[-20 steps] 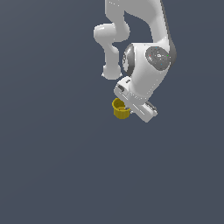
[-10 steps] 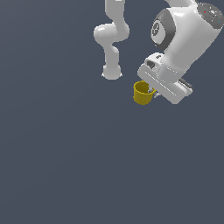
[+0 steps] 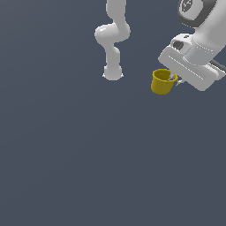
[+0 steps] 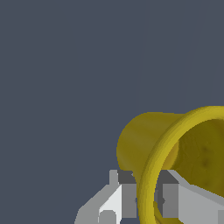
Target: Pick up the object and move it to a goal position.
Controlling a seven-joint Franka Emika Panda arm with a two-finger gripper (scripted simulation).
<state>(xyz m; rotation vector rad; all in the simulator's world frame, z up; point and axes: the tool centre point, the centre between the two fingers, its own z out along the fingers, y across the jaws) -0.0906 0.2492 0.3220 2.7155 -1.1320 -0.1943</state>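
One mustard-yellow cup [image 4: 175, 153], pinched at its flared rim by the tool [image 4: 146, 199], one finger [image 4: 124, 197] outside the wall and the other [image 4: 183, 201] inside the hollow, jaws narrowed onto the thin wall. Seen close in the wrist view with the rim looming large and the body tapering away toward a plain slate-grey worktop [image 4: 57, 65]. In the exterior view, cup [image 3: 162, 82] roughly upright and apparently carried clear of the worktop [image 3: 88, 167], hanging at the lower edge of the white tool [image 3: 173, 80], near that view's upper right; height above the surface not certain, no shadow showing. Farther back, the white arm's base column [image 3: 112, 53] planted on the worktop, well apart from the cup toward the exterior view's left. No goal marker visible in either view.

Likely risks from here: only a thin rim grip, so a quick swing or sudden stop could pivot the cup about the fingers or slide it out; a slight release of pressure mid-carry would drop it; a tilted cup could land on its side at the goal.

No brand, label or legible writing on cup, arm or worktop.
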